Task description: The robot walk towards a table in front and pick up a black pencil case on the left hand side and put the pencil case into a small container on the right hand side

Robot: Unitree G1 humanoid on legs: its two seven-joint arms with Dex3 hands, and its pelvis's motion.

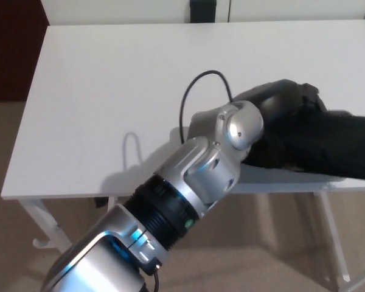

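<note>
The left robot hand is clasped around the black pencil case near the front edge of the bench, toward its right corner. It is likely soft, light fabric, so a mid-body hold suits.

The left arm comes in from the lower left corner and stretches diagonally up and to the right, its silver forearm ending in a black collar and a rounded silver wrist. A thin black cable arches above the wrist. Beyond it sits the black left robot hand, its grasp too dark to read
</note>
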